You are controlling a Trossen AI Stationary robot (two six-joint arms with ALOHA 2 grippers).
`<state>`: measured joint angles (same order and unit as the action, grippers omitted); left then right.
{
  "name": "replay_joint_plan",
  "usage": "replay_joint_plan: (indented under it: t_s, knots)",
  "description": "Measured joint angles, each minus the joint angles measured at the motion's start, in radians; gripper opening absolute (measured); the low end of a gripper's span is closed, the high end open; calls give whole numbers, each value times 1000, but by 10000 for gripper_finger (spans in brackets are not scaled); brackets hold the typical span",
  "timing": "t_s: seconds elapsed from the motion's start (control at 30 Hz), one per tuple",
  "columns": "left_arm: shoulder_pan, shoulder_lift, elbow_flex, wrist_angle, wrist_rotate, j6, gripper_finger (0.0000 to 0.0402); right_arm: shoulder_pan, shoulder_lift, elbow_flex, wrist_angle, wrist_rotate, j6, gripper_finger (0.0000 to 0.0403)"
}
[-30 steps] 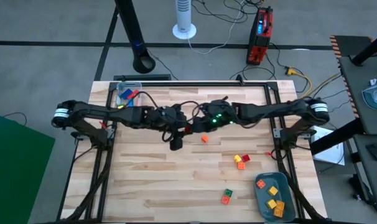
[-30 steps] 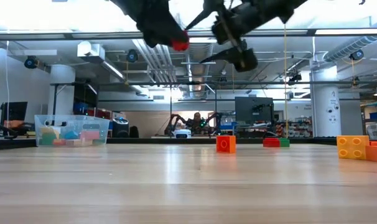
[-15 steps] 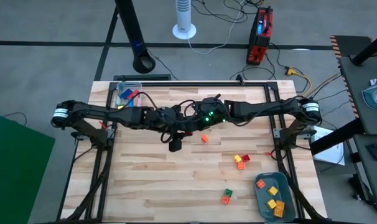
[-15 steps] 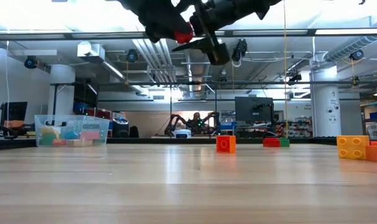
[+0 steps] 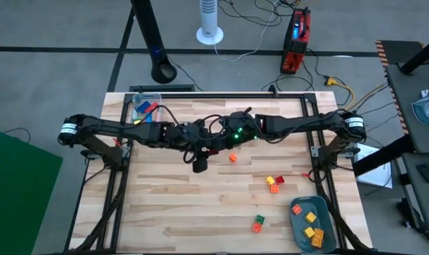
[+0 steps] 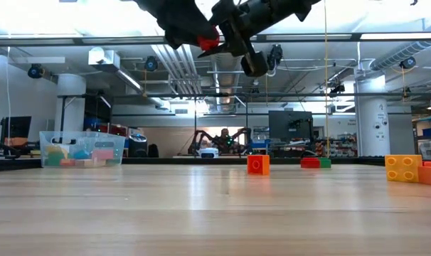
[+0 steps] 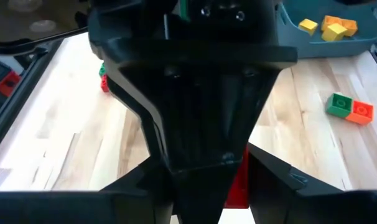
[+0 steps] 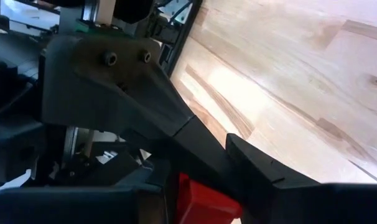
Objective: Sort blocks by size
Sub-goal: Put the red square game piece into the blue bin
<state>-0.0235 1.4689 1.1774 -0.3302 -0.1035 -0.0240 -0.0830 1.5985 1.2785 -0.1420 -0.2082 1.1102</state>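
High above the middle of the table, my left gripper and my right gripper meet tip to tip. Both are shut on one small red block. In the left wrist view the right gripper's dark body fills the picture above the red block. An orange block lies on the table just beyond them toward the near right. More blocks lie at the near right: a yellow, orange and red group and a green and orange pair. My left gripper pinches the red block between its two fingers, coming slanted downward from the table's left. The block is lifted clear, high above the table. My right gripper pinches the same block between its two fingers, coming from the table's right, opposite the left gripper.
A grey-blue tray with yellow and orange blocks sits at the near right corner. A clear box holding several blocks stands at the far left. Bare wood lies across the near left of the table.
My right gripper has moved toward the table's left, up to my left gripper, and has shut from wide open onto the red block. My left gripper has kept the block in place.
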Motion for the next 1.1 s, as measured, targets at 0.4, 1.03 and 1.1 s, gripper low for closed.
replay_joint_plan:
  t_s: [0.4, 1.03, 1.1]
  knots:
    - [7, -3, 31, -76, -14, -15, 222, -27, -8, 46, -252, -106, -23, 90]
    - [71, -6, 185, -371, -3, 176, 244, 350, -61, 188, -1378, -152, -312, 91]
    - [85, -6, 183, -370, -3, 192, 244, 464, -92, 165, -1286, -171, -207, 91]
